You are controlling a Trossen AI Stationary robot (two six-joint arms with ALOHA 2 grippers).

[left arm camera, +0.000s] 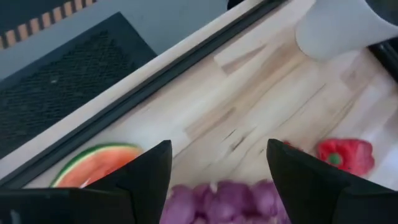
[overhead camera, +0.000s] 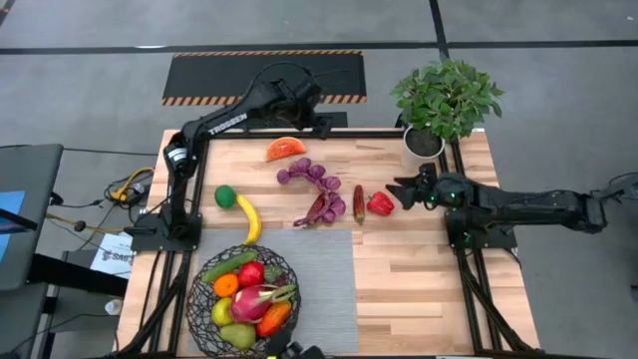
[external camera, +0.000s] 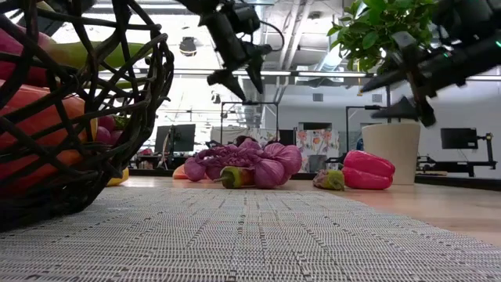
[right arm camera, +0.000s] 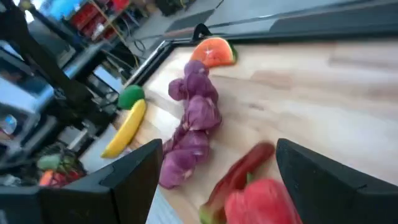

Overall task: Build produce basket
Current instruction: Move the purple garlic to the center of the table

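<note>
The black wire basket (overhead camera: 204,321) stands at the near left on a grey mat and holds several toy fruits and vegetables. On the wood lie a watermelon slice (overhead camera: 286,150), a string of purple onions (overhead camera: 317,189), a red chili (overhead camera: 359,203), a red pepper (overhead camera: 380,203), a lime (overhead camera: 225,196) and a banana (overhead camera: 249,220). My left gripper (overhead camera: 325,126) hangs open above the far edge, beyond the onions (left arm camera: 217,199) and the slice (left arm camera: 93,165), with nothing between its fingers. My right gripper (overhead camera: 402,189) stands open just right of the pepper (right arm camera: 261,202), touching nothing.
A leafy plant in a white pot (overhead camera: 423,146) stands at the far right corner, close behind my right gripper. The grey mat (overhead camera: 324,274) covers the near middle. Bare wood (overhead camera: 419,289) lies at the near right.
</note>
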